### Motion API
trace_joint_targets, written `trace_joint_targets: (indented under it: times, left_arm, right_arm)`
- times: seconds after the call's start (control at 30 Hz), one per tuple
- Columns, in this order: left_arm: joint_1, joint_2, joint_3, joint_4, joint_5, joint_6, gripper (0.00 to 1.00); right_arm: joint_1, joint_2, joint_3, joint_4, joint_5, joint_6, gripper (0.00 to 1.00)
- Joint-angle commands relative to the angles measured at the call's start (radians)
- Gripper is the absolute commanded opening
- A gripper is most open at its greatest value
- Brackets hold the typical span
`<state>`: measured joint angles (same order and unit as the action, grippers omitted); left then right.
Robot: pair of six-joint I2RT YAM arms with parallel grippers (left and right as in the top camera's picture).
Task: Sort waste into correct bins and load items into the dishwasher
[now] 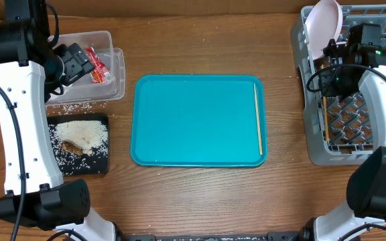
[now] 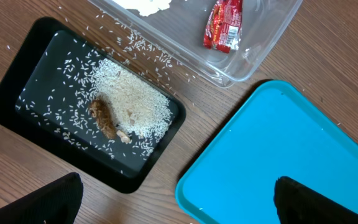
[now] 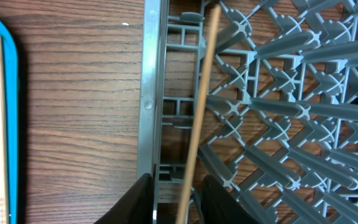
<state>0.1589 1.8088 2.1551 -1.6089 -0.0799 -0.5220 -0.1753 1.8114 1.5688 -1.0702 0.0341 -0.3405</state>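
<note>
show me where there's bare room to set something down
Most of the teal tray is bare, left of the chopstick on its right edge. The wood strip between it and the dish rack is free. Crowded at left: clear tub, black tray, loose rice.

**Surface/material notes**

Table [image 1: 200, 194]: wood grain, matt. Teal tray [image 1: 193, 120]: smooth glossy plastic. Clear tub [image 1: 116, 73]: transparent plastic. Black tray [image 2: 17, 93]: smooth with a slight sheen. Red wrapper [image 2: 224, 25]: shiny, crinkled. Dish rack [image 3: 278, 112]: grey matt plastic. Chopstick [image 3: 197, 124]: plain wood.

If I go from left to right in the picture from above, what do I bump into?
Black tray with rice, teal tray, chopstick at its right edge, grey dish rack.
</note>
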Motion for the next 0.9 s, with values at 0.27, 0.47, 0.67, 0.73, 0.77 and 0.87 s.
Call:
trace_joint_targets:
  times: [0.27,0.47,0.67,0.73,0.77,0.87]
  left_arm:
    - [-0.002,0.008,0.007,-0.002,-0.008,-0.009,1.00]
    - [-0.002,0.008,0.007,-0.002,-0.009,-0.009,1.00]
    - [-0.002,0.008,0.007,-0.002,-0.009,-0.009,1.00]
    - [-0.002,0.008,0.007,-0.002,-0.009,-0.009,1.00]
    - [-0.002,0.008,0.007,-0.002,-0.009,-0.009,1.00]
    - [-0.002,0.008,0.007,-0.002,-0.009,-0.009,1.00]
  right_arm:
    - [0.057,-0.116,0.056,-0.048,-0.016,0.146,0.29]
    - [0.119,-0.234,0.062,-0.098,-0.457,0.330,1.00]
    - [0.214,-0.203,0.032,-0.076,-0.437,0.360,0.84]
    - [0.261,-0.174,0.010,-0.076,-0.275,0.438,0.82]
    - [0.283,-0.159,-0.001,-0.076,-0.205,0.476,0.80]
    - [0.338,-0.088,-0.027,-0.073,-0.097,0.536,0.74]
